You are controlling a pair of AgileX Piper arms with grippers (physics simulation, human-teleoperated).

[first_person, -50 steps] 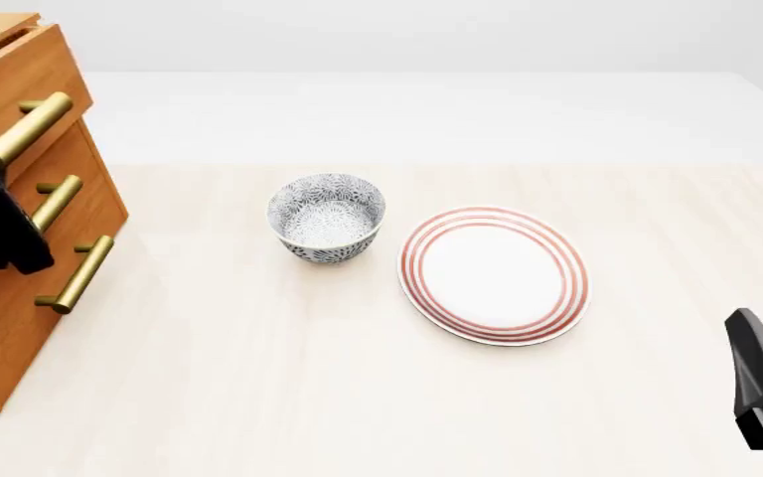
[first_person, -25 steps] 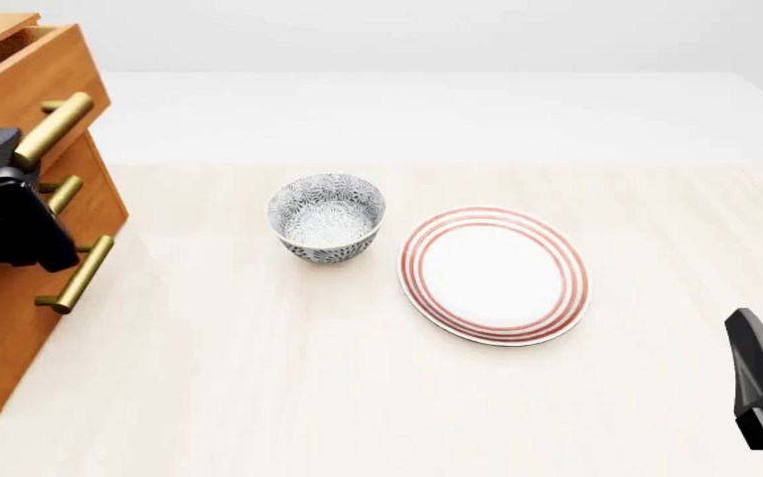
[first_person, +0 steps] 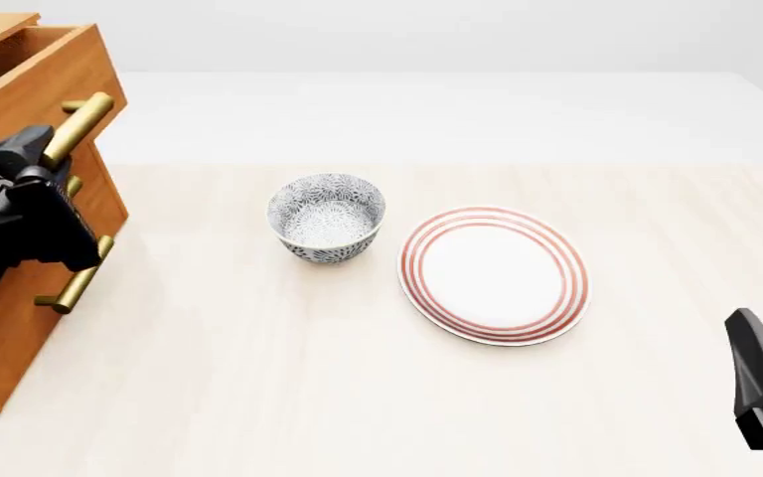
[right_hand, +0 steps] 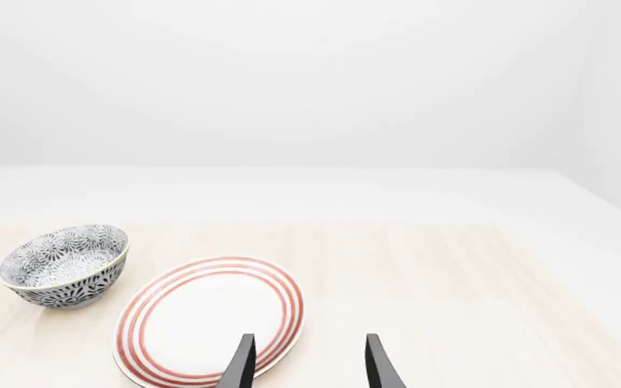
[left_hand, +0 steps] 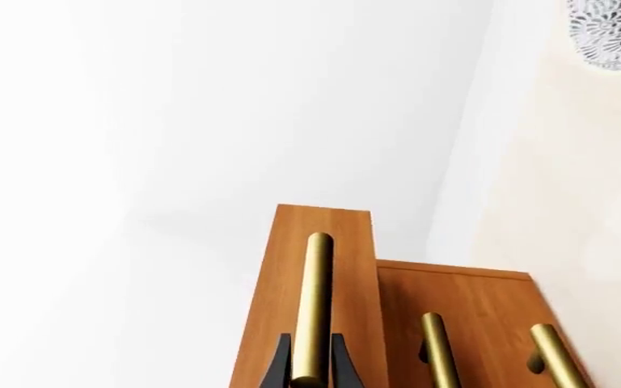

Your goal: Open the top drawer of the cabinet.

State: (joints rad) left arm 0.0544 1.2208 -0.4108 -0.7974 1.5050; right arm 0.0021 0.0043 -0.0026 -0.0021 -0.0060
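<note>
Jaws of my left gripper (left_hand: pixel 310 368) sat one on each side of the brass bar handle (left_hand: pixel 313 307) of the top drawer (left_hand: pixel 318 299), the two black fingers (left_hand: pixel 279 368) pressed against the bar near its nearer end, so I was clamped on that handle. From the front, that gripper (first_person: pixel 40 159) stood at the left edge of the table (first_person: pixel 395 397), against the face of the cabinet (first_person: pixel 17 328), with the handle (first_person: pixel 79 127) running up and away out of my grasp. The top drawer (first_person: pixel 37 84) stuck out past the two lower drawer fronts, its front panel jutting forward of theirs. Below it the other two brass handles (left_hand: pixel 440 352) lay free of me, side by side. My right gripper (right_hand: pixel 308 368) hung well apart from the cabinet at the near right of the table, its fingers spread with a clear gap and nothing between them. Ahead of it lay the red-ringed plate (first_person: pixel 493 274), and just beside the plate, toward the cabinet, stood the patterned bowl (first_person: pixel 327 217), upright.
</note>
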